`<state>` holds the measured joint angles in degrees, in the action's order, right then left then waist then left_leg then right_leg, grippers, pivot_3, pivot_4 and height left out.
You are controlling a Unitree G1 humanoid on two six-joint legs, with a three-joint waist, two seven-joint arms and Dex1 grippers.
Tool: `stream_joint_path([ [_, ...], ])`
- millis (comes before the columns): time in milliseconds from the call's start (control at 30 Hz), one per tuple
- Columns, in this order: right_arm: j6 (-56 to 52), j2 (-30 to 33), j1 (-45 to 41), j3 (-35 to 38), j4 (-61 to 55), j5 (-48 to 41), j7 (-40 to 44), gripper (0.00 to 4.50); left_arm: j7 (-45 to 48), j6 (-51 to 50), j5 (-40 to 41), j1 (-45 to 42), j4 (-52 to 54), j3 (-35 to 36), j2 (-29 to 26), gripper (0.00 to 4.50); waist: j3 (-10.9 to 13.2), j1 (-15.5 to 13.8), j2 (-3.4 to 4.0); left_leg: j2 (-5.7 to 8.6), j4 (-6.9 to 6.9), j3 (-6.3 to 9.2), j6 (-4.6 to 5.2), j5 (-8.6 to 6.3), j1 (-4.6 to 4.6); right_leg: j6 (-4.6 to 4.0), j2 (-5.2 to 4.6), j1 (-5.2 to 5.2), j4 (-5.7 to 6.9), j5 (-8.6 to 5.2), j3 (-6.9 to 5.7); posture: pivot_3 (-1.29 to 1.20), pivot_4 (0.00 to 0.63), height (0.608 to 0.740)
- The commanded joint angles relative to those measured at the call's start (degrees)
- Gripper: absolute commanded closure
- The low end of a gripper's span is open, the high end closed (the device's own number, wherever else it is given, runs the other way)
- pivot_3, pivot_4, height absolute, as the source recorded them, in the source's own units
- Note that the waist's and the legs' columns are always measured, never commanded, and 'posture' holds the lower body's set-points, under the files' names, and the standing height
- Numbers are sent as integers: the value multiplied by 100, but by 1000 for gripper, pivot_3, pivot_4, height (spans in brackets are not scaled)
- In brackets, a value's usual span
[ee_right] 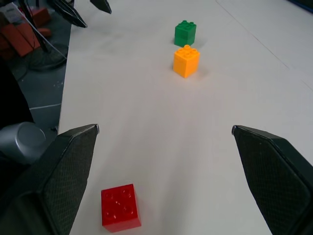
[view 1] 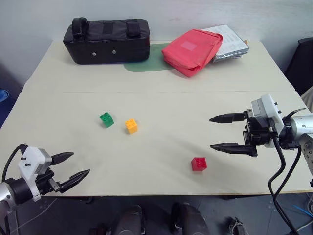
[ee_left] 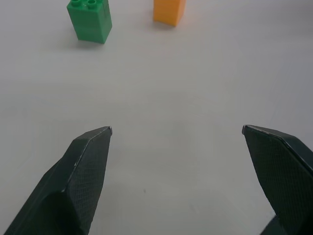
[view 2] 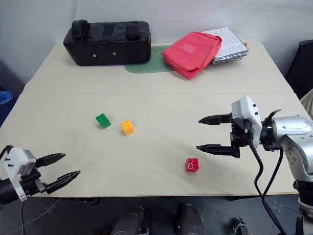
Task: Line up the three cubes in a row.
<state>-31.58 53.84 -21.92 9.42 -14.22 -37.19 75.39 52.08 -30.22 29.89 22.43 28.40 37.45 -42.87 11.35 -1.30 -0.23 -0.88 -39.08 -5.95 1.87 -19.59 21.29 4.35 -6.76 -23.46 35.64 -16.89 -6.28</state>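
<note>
Three small studded cubes lie on the cream table (view 1: pixel 156 103). The green cube (view 1: pixel 106 119) and the orange-yellow cube (view 1: pixel 131 126) sit close together left of centre. The red cube (view 1: pixel 198 163) lies apart, nearer the front edge on the right. My right gripper (view 1: pixel 217 132) hangs open above the table, right of and higher than the red cube, fingers pointing left, with nothing between them. At the front left corner my left gripper (view 1: pixel 80 164) stands open and empty, well short of the green cube (ee_left: pixel 89 19) and the orange-yellow cube (ee_left: pixel 168 11).
A black bag (view 1: pixel 107 40) stands at the back left, with a green mat (view 1: pixel 146 61) beside it. A red pouch (view 1: pixel 191 51) and a stack of papers (view 1: pixel 227 41) lie at the back right. A dark chair (view 1: pixel 302 63) stands past the table's right edge.
</note>
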Motion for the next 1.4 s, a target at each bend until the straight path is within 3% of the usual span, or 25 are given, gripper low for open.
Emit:
stream_joint_path([
  [33,-24,82,-52,150,-279,-119,-116,27,-96,33,6,-671,-78,-323,-329,0,0,-14,0,0,0,1,0,2,1,0,0,1,1,0,-2,0,150,740],
  [233,-153,17,189,222,-766,-272,-417,27,-171,-541,-320,-2502,-748,-1833,-1073,0,-1,17,2,0,5,-3,-2,5,3,-1,4,-5,7,1,-3,0,150,740],
  [400,-289,-44,381,331,-1197,-480,-753,27,-553,-802,-733,-4159,-1577,-2822,-937,0,0,17,1,1,1,-15,2,8,6,4,13,-4,28,4,-1,0,150,740],
  [567,-333,-66,583,420,-1460,-601,-1025,27,-846,-547,-1326,-5080,-2671,-3300,-818,0,1,35,-1,0,0,-25,2,14,4,6,23,-6,31,5,2,0,150,740],
  [700,-297,-57,655,431,-1485,-619,-1136,27,-771,-370,-1496,-5294,-3155,-3406,-758,0,1,41,-3,0,0,-34,6,16,3,8,25,-8,31,6,10,0,150,740],
  [967,-347,-20,571,369,-1528,-741,-1276,27,117,1458,-2038,-5993,-5378,-3919,-478,0,2,-10,-7,1,-7,-38,9,18,4,9,24,-10,28,6,9,0,150,740],
  [1233,-353,-55,521,255,-1561,-753,-1339,27,316,2145,-2441,-6672,-6660,-4089,-92,0,1,-5,-13,5,-9,-45,19,20,11,22,25,-13,30,14,-1,0,150,740],
  [1400,-347,-31,560,248,-1599,-753,-1360,0,717,2266,-2473,-6664,-6835,-4079,-70,1161,4,12,-18,5,-9,-50,20,20,12,24,26,-17,31,15,-4,0,150,740],
])
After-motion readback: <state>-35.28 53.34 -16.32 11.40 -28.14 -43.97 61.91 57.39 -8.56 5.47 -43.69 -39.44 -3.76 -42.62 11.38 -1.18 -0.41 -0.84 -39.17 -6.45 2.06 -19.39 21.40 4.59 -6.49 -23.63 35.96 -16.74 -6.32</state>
